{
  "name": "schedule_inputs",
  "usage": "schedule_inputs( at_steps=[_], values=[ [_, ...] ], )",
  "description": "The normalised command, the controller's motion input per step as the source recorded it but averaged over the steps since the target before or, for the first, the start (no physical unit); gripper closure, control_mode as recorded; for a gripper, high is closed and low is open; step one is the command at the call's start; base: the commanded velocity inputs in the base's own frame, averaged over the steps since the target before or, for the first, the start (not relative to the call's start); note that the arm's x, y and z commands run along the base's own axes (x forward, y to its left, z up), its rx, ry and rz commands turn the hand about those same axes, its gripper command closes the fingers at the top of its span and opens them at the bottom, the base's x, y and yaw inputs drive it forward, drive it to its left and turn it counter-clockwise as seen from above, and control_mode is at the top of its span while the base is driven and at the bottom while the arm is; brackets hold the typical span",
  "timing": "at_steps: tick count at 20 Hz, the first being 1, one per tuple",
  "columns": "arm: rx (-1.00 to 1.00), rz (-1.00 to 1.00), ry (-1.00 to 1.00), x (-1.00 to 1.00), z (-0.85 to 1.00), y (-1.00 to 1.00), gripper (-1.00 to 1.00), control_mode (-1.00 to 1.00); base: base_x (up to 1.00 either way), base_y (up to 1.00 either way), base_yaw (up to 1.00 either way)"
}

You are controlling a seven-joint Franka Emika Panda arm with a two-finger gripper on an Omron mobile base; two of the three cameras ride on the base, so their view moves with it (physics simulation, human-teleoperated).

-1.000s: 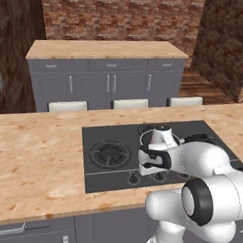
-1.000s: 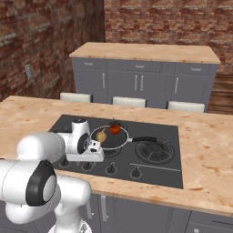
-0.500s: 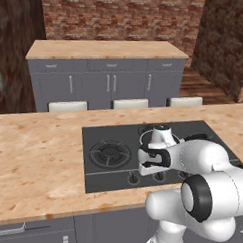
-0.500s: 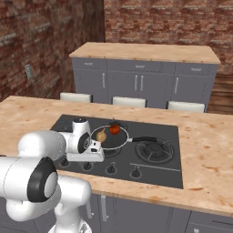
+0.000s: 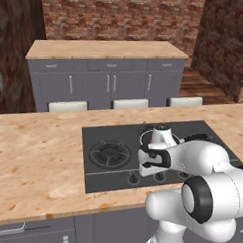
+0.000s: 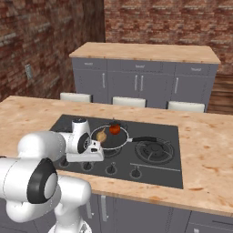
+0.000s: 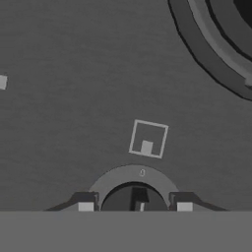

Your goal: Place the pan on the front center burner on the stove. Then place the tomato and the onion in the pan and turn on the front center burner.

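the gripper (image 7: 135,206) sits low over the front edge of the stove (image 6: 173,132), where the row of knobs runs close to the bench's near edge. in the hand view its two fingers (image 7: 85,205) stand on either side of a round black knob (image 7: 134,198), close against its sides; whether they actually press it i cannot tell. just past the knob a small white square marking (image 7: 147,139) is printed on the black surface, and the curved rim of the pan (image 7: 216,47) crosses the far corner of that view.

in the right base view the hand (image 6: 86,152) hangs above the knob row at the stove's front, just short of the pan (image 6: 109,136). the pan rests on the front center burner, which it covers, its black handle (image 6: 143,139) pointing toward the right burner (image 6: 155,150). the onion (image 6: 101,135) lies inside the pan near its left side and the tomato (image 6: 114,129) inside near the far rim, the two close but apart.

in the left base view the left burner (image 5: 110,154) lies bare, with open black surface around it. the wooden bench (image 5: 37,155) spreads wide and bare to the left of the stove and along its far edge. beyond stand three pale stool tops (image 5: 131,103), then grey cabinets (image 5: 107,83) against a brick wall (image 5: 123,16).
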Motion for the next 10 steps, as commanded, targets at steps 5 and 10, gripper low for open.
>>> schedule_inputs(
  at_steps=[5,10],
  values=[
    [0.00,0.29,0.00,-0.13,-0.10,0.00,1.00,-1.00,0.00,0.00,0.00],
    [0.03,0.32,0.00,-0.03,-0.12,0.00,1.00,-1.00,0.00,0.00,0.00]
  ],
)
